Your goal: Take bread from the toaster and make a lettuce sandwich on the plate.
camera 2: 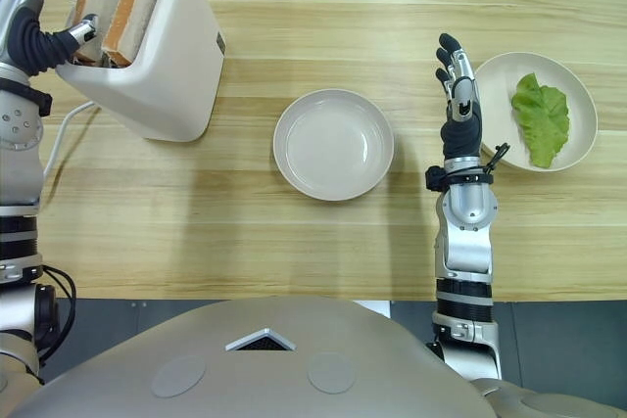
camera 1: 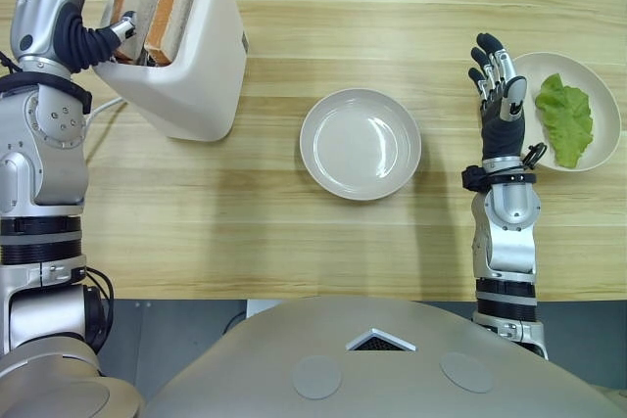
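**Stereo pair on the head, looking down**

Both eyes sit side by side on the robot's head, facing forward and steeply down onto the counter [camera 1: 323, 242] from close above. They share nearly the whole scene: toaster [camera 1: 186, 66] far left, plate [camera 1: 360, 144] in the middle, lettuce dish [camera 1: 607, 105] at the right. In the right eye view everything lies further left, and the frame's left edge cuts the left hand [camera 2: 24, 22].

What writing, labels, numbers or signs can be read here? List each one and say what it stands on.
No text can be read anywhere.
The toaster: one small dark mark on its side, too small to tell whether it is print.
The bread, plate, bowl with lettuce, and table: no print visible.
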You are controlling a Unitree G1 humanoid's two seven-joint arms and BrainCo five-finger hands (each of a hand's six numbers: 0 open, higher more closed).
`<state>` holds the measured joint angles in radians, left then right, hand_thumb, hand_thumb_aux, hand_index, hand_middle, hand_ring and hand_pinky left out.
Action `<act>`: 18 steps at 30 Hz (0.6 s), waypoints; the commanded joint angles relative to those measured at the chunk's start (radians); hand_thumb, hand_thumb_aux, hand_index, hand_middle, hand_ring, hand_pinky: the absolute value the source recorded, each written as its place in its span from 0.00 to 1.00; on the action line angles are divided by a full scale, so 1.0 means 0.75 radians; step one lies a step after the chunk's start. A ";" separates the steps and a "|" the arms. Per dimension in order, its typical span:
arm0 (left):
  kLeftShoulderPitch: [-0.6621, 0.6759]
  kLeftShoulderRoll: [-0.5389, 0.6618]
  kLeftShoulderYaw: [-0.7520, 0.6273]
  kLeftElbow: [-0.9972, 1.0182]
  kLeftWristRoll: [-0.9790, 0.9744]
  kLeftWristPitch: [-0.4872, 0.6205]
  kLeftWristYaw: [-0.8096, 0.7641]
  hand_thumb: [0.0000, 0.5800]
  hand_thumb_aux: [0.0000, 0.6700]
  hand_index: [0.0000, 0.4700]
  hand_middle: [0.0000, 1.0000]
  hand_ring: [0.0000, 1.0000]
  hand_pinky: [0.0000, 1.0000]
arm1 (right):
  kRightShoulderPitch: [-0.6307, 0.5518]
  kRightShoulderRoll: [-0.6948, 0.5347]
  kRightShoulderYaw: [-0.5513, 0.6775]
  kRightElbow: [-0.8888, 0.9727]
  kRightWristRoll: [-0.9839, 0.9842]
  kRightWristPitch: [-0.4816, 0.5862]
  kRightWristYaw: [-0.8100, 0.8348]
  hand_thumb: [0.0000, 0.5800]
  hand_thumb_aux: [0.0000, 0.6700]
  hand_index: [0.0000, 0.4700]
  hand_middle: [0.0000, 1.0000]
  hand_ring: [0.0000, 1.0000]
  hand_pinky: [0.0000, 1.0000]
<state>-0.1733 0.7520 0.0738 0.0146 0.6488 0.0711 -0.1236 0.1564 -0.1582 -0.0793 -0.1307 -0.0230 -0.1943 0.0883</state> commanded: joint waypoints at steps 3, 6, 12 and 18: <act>0.017 -0.047 -0.102 0.047 -0.007 0.032 -0.057 0.77 0.52 0.52 0.00 0.00 0.00 | 0.002 -0.007 0.007 -0.029 -0.021 0.013 -0.004 0.00 0.00 0.00 0.00 0.00 0.00; 0.006 -0.049 -0.120 0.052 -0.008 0.042 -0.058 0.77 0.52 0.52 0.00 0.00 0.00 | 0.002 -0.007 0.009 -0.029 -0.024 0.015 -0.005 0.00 0.00 0.00 0.00 0.00 0.00; -0.015 -0.027 -0.115 0.045 -0.009 0.058 -0.054 0.86 0.63 0.63 0.00 0.00 0.00 | 0.006 -0.002 0.007 -0.019 -0.030 0.007 -0.006 0.00 0.00 0.00 0.00 0.00 0.00; -0.042 -0.030 -0.127 0.052 -0.023 0.064 -0.068 1.00 1.00 1.00 0.08 0.08 0.08 | -0.011 -0.004 0.005 0.008 -0.033 0.001 -0.008 0.00 0.00 0.00 0.00 0.00 0.00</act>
<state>-0.2166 0.7317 0.0056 0.0316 0.6351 0.1114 -0.1359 0.1556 -0.1579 -0.0744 -0.1409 -0.0414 -0.1966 0.0871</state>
